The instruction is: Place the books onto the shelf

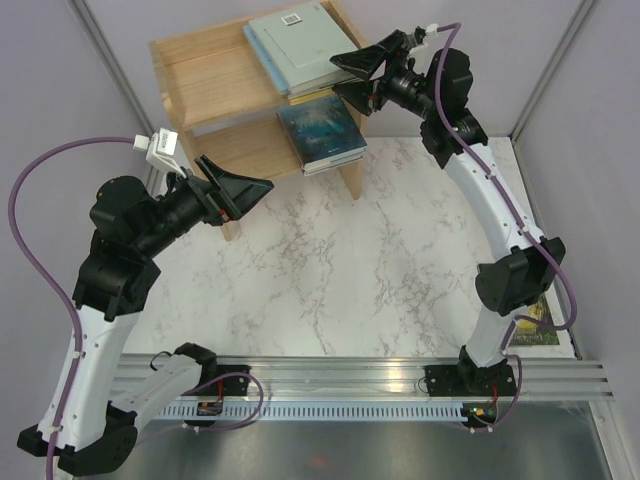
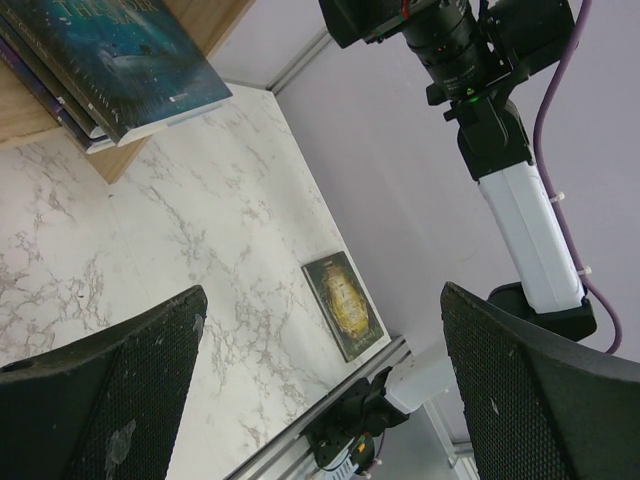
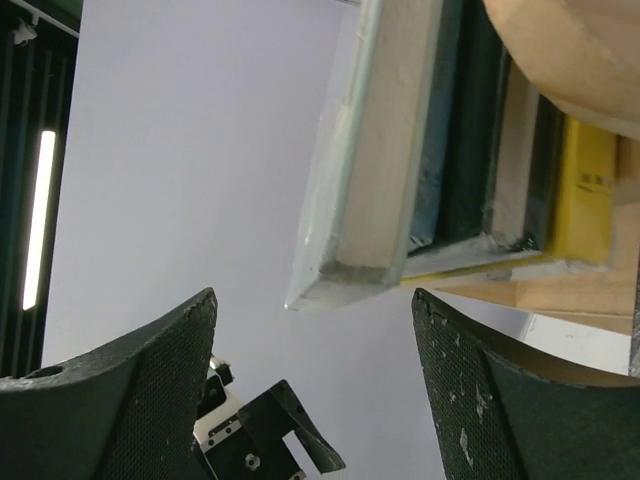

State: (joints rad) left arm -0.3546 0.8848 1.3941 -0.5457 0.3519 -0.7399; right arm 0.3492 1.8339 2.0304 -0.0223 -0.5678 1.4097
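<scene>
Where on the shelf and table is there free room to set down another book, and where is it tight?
Free: the left half of both tiers of the shelf, beside the upper book stack and the lower book stack; also the middle of the marble table in front of the shelf. Crowded: the shelf's right end, where the open right gripper sits at the upper stack.

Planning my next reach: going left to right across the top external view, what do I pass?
Black left gripper, open → dark blue book topping the stack on the lower tier of the light wooden shelf → dark green-gold paperback lying flat on the white marble table beside the right arm's base.
</scene>
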